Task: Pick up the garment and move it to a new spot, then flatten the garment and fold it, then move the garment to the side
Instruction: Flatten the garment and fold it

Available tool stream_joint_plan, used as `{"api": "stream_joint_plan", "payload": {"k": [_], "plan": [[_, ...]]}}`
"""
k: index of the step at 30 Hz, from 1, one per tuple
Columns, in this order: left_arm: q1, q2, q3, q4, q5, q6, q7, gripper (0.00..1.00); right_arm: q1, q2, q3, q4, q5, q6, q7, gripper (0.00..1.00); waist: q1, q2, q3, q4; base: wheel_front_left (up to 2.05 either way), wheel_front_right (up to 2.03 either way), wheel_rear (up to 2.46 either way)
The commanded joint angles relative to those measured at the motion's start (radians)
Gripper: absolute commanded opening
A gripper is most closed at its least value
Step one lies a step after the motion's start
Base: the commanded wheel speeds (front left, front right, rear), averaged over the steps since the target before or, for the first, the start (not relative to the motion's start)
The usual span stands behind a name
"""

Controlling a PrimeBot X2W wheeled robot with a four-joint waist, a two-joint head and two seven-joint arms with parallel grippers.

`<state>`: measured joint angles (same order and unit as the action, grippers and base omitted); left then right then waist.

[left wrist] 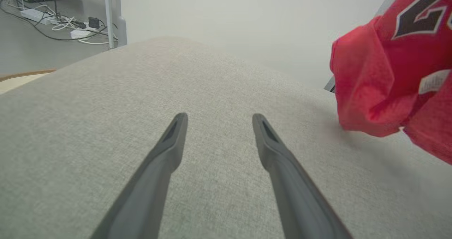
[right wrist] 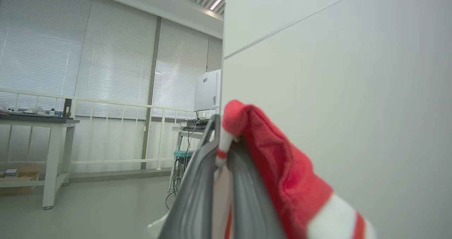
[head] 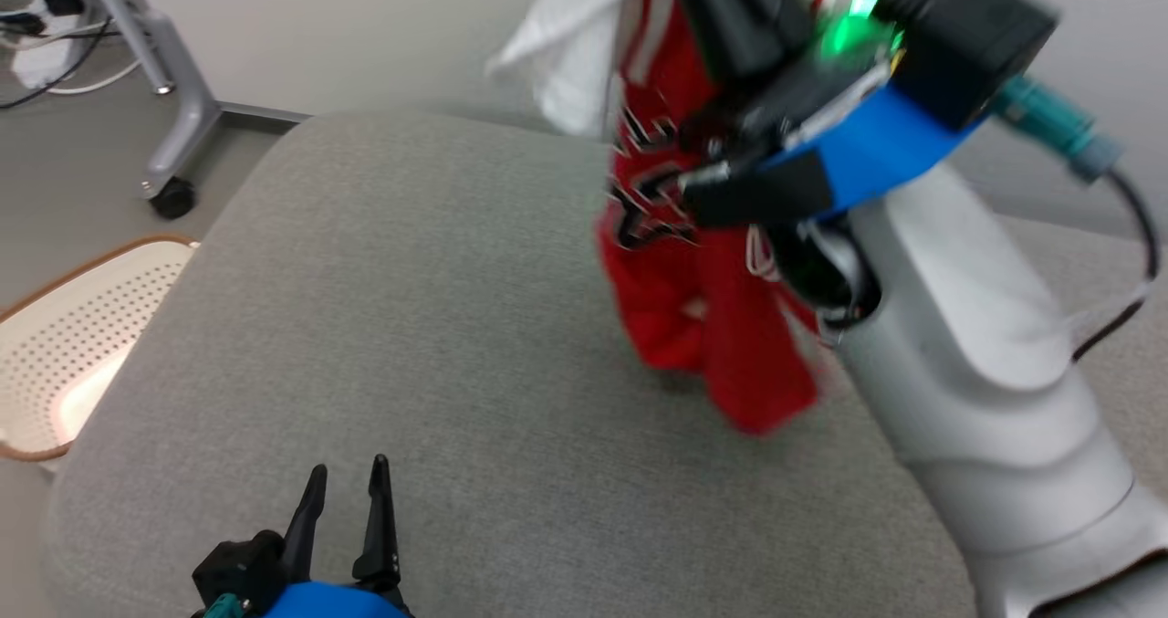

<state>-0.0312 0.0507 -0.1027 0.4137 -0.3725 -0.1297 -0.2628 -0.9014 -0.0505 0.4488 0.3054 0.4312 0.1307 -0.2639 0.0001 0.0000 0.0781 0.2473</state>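
At nine o'clock we see a perforated basket (head: 64, 362), its dotted floor showing. Our right gripper (right wrist: 223, 136) pinches the red garment (head: 693, 326) at one o'clock; it hangs lengthwise, straight down toward the grey cushion (head: 411, 308). Our left gripper (head: 349, 467) is at seven o'clock, fingers wide apart.

Grey fabric cushion (head: 411, 326) took up mid-frame, pale wall (head: 365, 34) above it. Upper left: grey floor (head: 73, 171), caster leg (head: 187, 116), power strip (head: 36, 61). Perforated cream basket (head: 73, 344) at left edge. Right wrist view, left half: blinded windows (right wrist: 42, 55), white table (right wrist: 53, 140), ceiling light strip (right wrist: 217, 0).
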Motion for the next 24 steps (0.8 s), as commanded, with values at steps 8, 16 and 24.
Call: {"api": "stream_joint_plan", "payload": {"k": [8, 16, 24], "plan": [[0.051, -0.001, 0.053, -0.008, 0.01, -0.002, -0.002, 1.0, -0.052, -0.082, -0.03, 0.08, 0.062, 0.0, 0.0, 0.0, -0.0001, 0.0, -0.016, -0.008, 0.0, 0.0, 0.0], [0.042, 0.0, 0.038, -0.019, 0.01, -0.002, -0.003, 1.0, 0.228, -0.271, 0.007, 0.245, 0.204, 0.0, 0.0, 0.0, -0.0001, 0.0, 0.004, -0.094, 0.0, 0.0, 0.0], [0.005, 0.0, 0.024, -0.015, 0.023, -0.002, -0.003, 1.0, 0.412, -0.362, -0.04, 0.481, 0.3, 0.0, 0.006, 1.0, -0.0001, 0.0, 0.022, -0.176, 0.0, 0.0, 0.0]]}}
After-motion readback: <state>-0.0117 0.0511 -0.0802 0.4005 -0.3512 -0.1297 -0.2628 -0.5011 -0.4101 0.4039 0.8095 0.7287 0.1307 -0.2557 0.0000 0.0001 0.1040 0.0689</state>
